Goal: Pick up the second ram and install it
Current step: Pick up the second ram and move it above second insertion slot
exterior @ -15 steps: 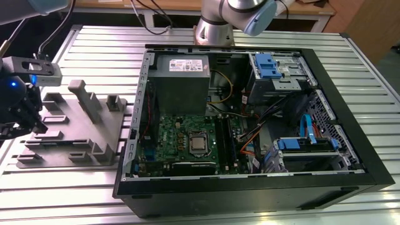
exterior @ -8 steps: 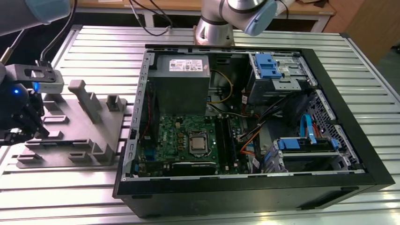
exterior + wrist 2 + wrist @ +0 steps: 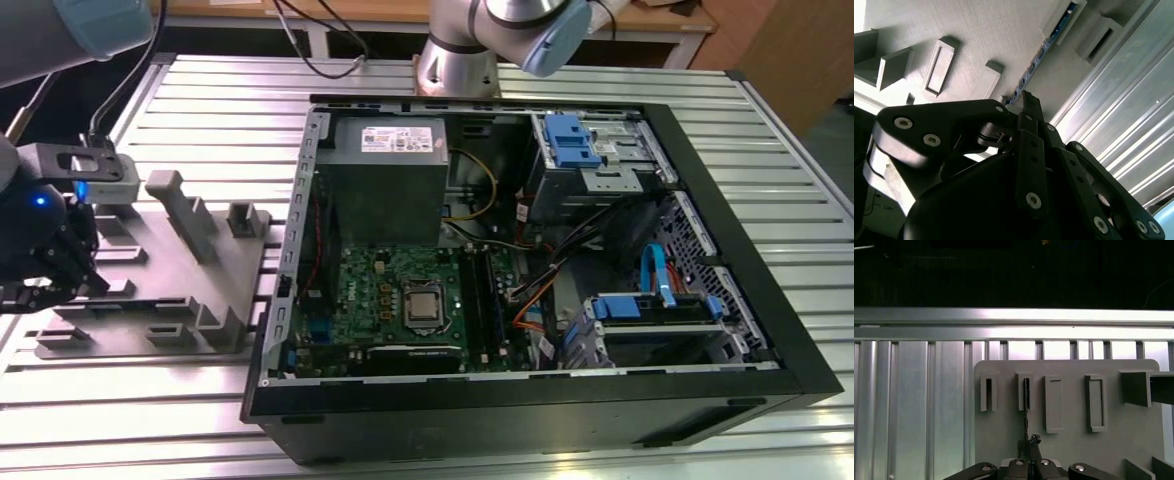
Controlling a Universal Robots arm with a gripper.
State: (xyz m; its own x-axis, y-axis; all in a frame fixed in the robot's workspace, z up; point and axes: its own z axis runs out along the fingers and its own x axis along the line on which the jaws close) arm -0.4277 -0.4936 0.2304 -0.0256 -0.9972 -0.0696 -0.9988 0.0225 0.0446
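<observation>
The second ram (image 3: 1026, 410) is seen on edge in a slot of the grey tray (image 3: 1069, 450), near the table (image 3: 200, 80) edge at the exterior view's left. The pick-up is judged to be in hand: the pincer (image 3: 1029, 442), pointed down, appears shut with nothing in it. Opening the pincer is called for.

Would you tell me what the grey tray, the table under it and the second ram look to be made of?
The grey tray: matt moulded plastic, by its even dull grey. The table: ribbed bare metal, probably aluminium, with bright glints. The second ram: likely circuit board, dark blue-green edge.
</observation>
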